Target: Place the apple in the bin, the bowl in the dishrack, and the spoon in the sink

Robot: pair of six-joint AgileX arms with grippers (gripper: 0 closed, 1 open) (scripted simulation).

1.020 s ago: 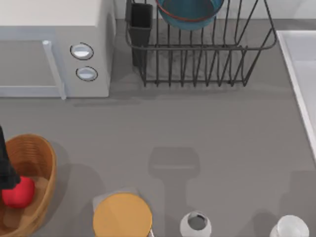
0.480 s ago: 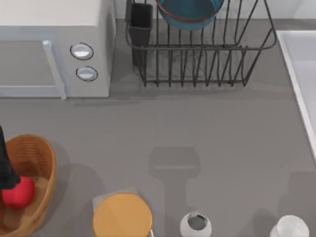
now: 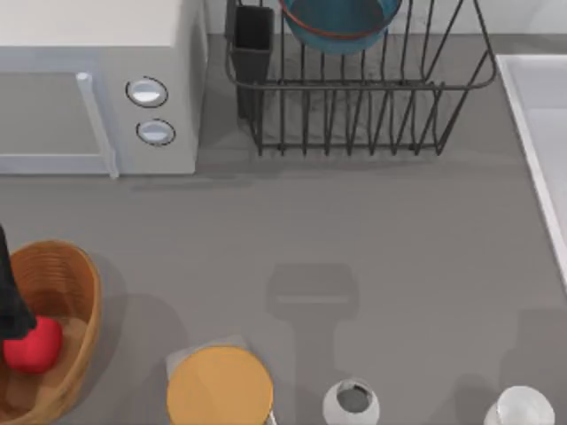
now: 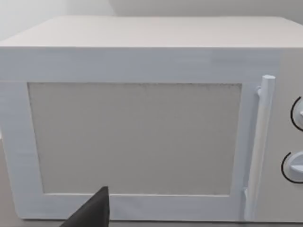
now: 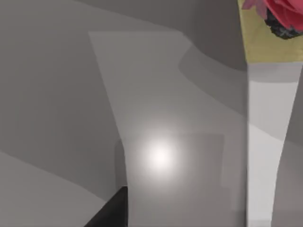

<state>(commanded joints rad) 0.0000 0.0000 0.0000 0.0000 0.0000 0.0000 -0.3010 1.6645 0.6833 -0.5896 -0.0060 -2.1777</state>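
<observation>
The red apple (image 3: 34, 345) lies inside the woven wicker bin (image 3: 66, 274) at the table's left front. My left gripper (image 3: 9, 297) is a dark shape at the left edge, right over the apple and the bin's rim. A dark tip of it (image 4: 92, 213) shows in the left wrist view, facing the white box. The blue bowl (image 3: 341, 22) with its reddish rim stands in the dark wire dishrack (image 3: 354, 97) at the back. The pale sink (image 3: 540, 115) runs along the right edge. The spoon is out of view. A dark tip of my right gripper (image 5: 113, 213) hangs over a pale grey surface.
A white microwave-like box (image 3: 97, 88) with two round knobs fills the back left. A flat yellow-orange disc (image 3: 219, 387) and two small white cups (image 3: 351, 403) (image 3: 520, 409) stand along the front edge. The dishrack's dark utensil cup (image 3: 253, 40) is at its left corner.
</observation>
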